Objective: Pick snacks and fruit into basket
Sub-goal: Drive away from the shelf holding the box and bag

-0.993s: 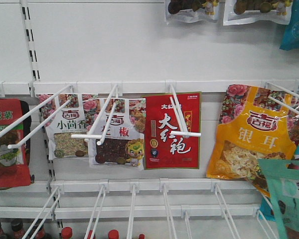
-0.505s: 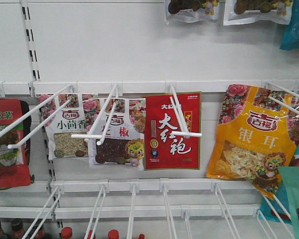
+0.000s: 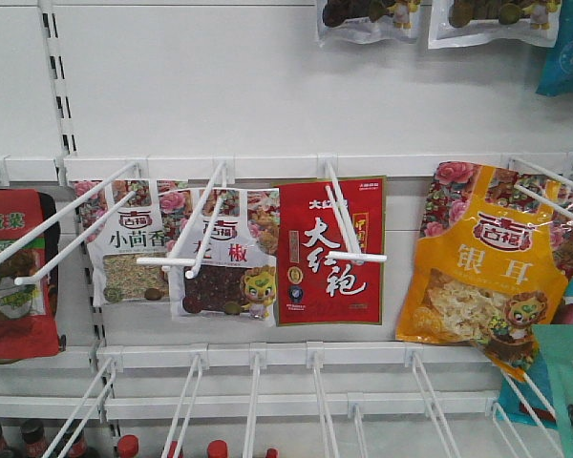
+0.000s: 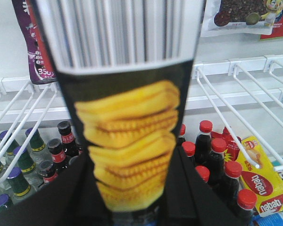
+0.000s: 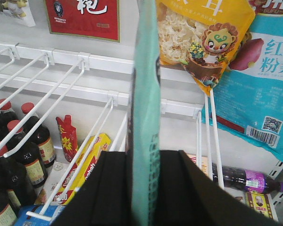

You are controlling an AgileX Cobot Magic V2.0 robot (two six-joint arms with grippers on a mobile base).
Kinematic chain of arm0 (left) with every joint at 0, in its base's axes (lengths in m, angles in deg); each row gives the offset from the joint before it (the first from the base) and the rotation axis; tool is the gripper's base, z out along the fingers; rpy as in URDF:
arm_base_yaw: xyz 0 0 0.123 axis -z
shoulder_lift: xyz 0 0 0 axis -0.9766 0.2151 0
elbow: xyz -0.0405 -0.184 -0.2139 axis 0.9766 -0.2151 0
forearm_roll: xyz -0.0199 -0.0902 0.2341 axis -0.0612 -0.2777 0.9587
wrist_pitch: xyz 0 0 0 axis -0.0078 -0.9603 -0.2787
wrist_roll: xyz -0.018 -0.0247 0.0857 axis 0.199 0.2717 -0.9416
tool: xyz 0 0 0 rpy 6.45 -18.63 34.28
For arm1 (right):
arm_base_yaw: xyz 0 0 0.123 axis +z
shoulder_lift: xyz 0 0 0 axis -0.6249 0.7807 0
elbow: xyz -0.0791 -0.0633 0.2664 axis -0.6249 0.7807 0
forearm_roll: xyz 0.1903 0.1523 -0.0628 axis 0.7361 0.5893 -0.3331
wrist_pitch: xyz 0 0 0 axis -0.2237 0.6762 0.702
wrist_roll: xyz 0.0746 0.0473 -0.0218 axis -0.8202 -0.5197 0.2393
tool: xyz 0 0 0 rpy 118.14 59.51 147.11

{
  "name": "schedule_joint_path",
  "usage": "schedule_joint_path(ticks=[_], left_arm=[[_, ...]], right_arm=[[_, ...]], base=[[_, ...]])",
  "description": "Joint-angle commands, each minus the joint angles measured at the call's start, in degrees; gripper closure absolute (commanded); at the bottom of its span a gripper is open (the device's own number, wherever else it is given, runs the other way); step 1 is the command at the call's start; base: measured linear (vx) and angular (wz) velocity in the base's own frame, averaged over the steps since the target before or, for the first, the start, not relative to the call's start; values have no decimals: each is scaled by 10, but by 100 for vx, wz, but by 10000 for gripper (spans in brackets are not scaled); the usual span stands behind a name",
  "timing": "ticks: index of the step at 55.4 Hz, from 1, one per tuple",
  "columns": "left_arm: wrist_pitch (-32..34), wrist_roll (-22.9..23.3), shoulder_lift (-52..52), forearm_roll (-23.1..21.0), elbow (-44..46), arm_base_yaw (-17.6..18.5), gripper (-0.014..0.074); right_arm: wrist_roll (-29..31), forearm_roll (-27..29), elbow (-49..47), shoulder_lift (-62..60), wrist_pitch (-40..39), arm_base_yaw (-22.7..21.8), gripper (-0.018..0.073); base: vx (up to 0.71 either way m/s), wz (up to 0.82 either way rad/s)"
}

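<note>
Two black grippers each pinch something tight. The right gripper (image 5: pixel 145 165) has its jaws pressed on both sides of the mint-green pouch (image 5: pixel 146 94). The pouch stands straight up out of the jaws and is seen from its thin edge. In the front view a corner of this pouch peeks in at the bottom right. The left gripper (image 4: pixel 132 193) has its jaws closed on a tall black pack (image 4: pixel 132 136). The pack has a picture of wavy yellow biscuits stacked up, with black and white stripes above them. Below and behind the black pack stand many dark red-capped bottles (image 4: pixel 212 150), and a yellow and red pack (image 4: pixel 257 176) lies just beside them on the right. A purple pouch (image 4: pixel 35 47) hangs up on the left. Behind the mint-green pouch hangs an orange-yellow pouch (image 5: pixel 203 28) with a little lion on it. A blue pouch (image 5: pixel 259 89) hangs just beside it on the right, and a purple bottle (image 5: pixel 247 180) lies low under the blue pouch. Farther back, white wire hooks (image 3: pixel 358 256) stick out from the white wall (image 3: pixel 220 86). A red pouch (image 3: pixel 329 215) with big white letters hangs in the middle of the wall.
</note>
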Motion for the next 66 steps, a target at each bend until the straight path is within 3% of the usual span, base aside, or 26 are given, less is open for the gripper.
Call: schedule_joint_path(ticks=[1,36,66], left_arm=[[57,4,4,4,21,0,579],[57,4,4,4,21,0,579],[57,4,4,4,21,0,579]], right_arm=[[3,-4,-19,1,-52,2,568],[3,-4,-19,1,-52,2,568],[3,-4,-19,1,-52,2,568]], base=[[0,0],[-3,0],[-22,0]])
